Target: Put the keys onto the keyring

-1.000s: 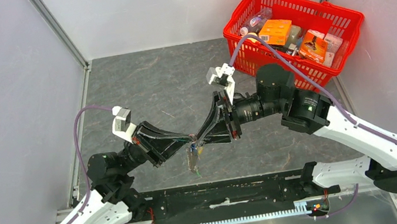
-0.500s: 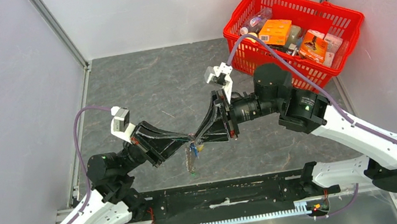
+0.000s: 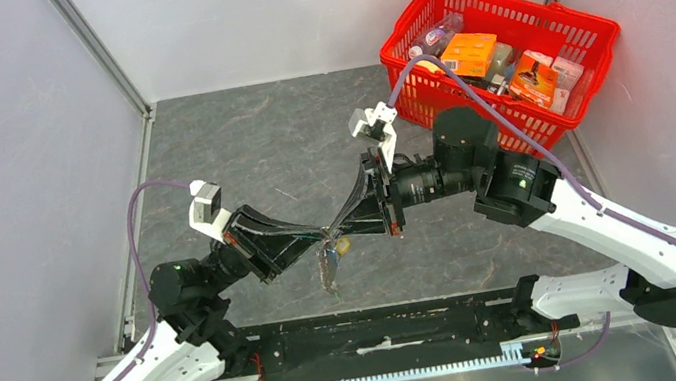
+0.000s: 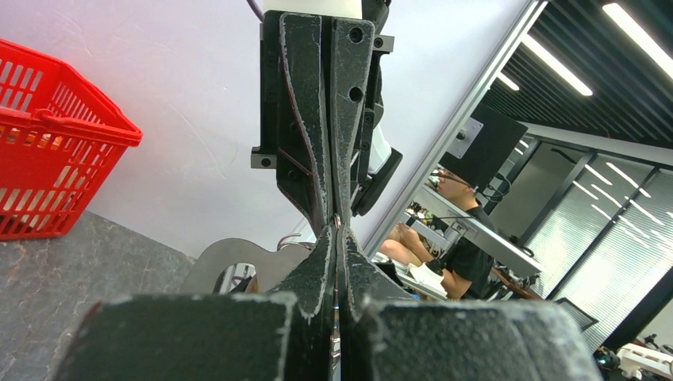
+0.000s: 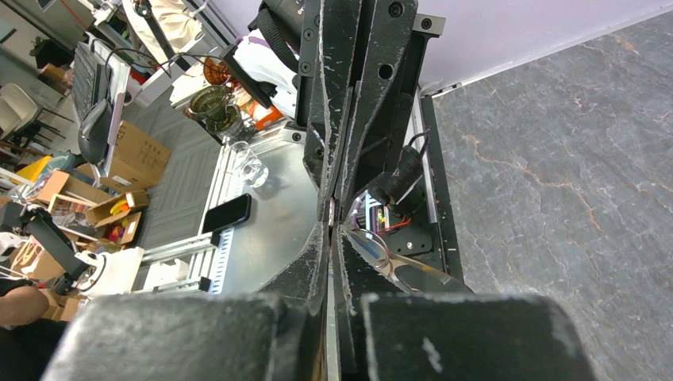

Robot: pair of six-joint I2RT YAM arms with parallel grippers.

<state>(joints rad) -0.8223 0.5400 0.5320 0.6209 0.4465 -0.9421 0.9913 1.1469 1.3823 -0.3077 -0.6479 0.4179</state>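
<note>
Left gripper (image 3: 323, 243) and right gripper (image 3: 340, 239) met tip to tip, both clenched. Keyring (image 3: 329, 271) dangled beneath, clear of tabletop (image 3: 236, 145), likely for threading. Which one held it: unclear.

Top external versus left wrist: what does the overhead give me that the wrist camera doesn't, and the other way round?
Only top external: the keyring dangling below where the left gripper and right gripper meet, and its gold tag. Only left wrist: both pairs of fingers edge-on, pressed shut, a small glint between the tips, and a person at a desk behind. Both: the two grippers tip to tip, and the red basket.
</note>
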